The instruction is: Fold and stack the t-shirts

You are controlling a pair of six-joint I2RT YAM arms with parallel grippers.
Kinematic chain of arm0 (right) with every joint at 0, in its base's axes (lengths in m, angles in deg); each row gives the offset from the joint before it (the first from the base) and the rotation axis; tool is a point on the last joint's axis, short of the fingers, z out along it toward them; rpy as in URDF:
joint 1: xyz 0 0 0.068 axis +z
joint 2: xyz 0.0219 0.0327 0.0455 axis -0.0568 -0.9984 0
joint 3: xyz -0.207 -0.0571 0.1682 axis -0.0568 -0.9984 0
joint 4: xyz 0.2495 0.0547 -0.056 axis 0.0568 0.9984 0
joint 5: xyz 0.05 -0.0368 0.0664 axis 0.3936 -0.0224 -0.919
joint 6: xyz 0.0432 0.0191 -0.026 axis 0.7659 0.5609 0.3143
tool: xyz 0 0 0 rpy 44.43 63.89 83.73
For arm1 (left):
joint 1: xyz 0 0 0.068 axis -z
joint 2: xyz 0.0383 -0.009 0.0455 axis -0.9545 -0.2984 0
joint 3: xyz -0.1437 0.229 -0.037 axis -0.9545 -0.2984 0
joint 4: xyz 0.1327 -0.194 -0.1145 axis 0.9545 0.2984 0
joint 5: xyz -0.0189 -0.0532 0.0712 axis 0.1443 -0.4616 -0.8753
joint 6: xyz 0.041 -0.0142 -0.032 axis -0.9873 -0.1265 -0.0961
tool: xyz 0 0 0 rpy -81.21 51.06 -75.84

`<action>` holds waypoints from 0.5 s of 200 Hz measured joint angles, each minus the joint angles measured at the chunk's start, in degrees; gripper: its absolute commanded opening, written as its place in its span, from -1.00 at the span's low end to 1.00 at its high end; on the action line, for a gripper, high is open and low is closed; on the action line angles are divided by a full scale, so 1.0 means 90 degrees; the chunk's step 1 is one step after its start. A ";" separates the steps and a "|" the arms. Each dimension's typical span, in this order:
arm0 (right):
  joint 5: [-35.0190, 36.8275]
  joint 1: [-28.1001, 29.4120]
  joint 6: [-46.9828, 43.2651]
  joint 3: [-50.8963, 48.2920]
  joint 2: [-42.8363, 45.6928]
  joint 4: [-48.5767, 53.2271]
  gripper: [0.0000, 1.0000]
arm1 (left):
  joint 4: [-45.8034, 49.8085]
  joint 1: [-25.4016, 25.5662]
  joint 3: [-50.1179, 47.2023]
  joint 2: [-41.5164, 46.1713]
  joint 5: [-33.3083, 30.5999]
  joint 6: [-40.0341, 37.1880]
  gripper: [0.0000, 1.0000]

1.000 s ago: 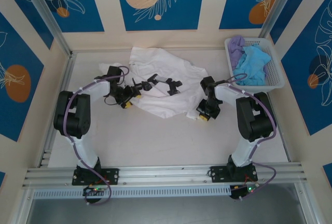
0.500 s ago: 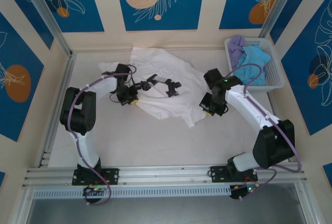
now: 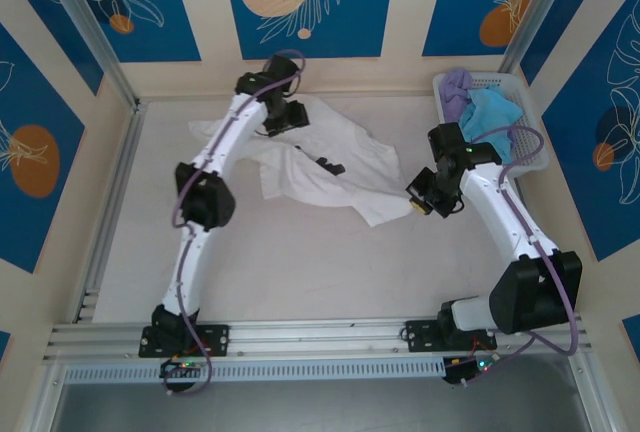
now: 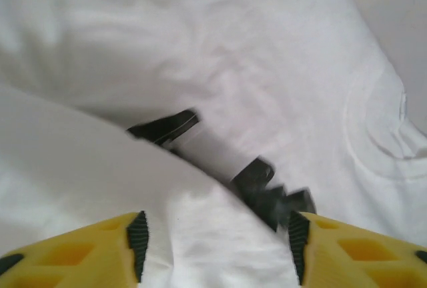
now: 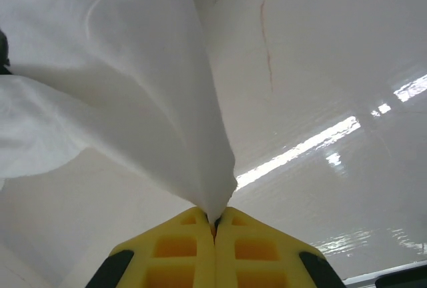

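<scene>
Step 1 seems in hand, spreading the white t-shirt (image 3: 330, 177) flat at the far middle of the table (image 3: 300, 262): my right claw (image 5: 215, 225) is clamped tight on its near right corner, while my left claw (image 4: 217, 238) stands over its far left part, jaws apart, cloth bunched between them but apparently not pinched. Next, I judge, opposite edges need pulling taut before any fold. At far right the basket (image 3: 530, 152) holds 2 more, light blue shirt (image 3: 490, 112) and lavender shirt (image 3: 457, 87).
</scene>
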 measured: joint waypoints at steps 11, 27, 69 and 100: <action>-0.0005 -0.0153 0.0000 -0.0036 -0.0012 0.0015 -1.00 | 0.0177 0.0087 0.0454 -0.0593 0.0044 0.0024 0.24; -0.0068 -0.0347 -0.0002 -0.0053 -0.0073 0.0041 -1.00 | 0.0486 0.0192 0.0168 -0.0857 0.0046 0.0022 0.23; -0.0311 -0.0457 -0.0051 -0.0056 -0.0126 -0.0041 -1.00 | 0.0087 0.0012 -0.3388 0.1090 -0.0304 0.0041 0.23; -0.0454 -0.0457 -0.0119 -0.0211 -0.0131 -0.0163 -1.00 | -0.0736 -0.0418 -0.6071 0.3886 -0.0262 0.0449 0.42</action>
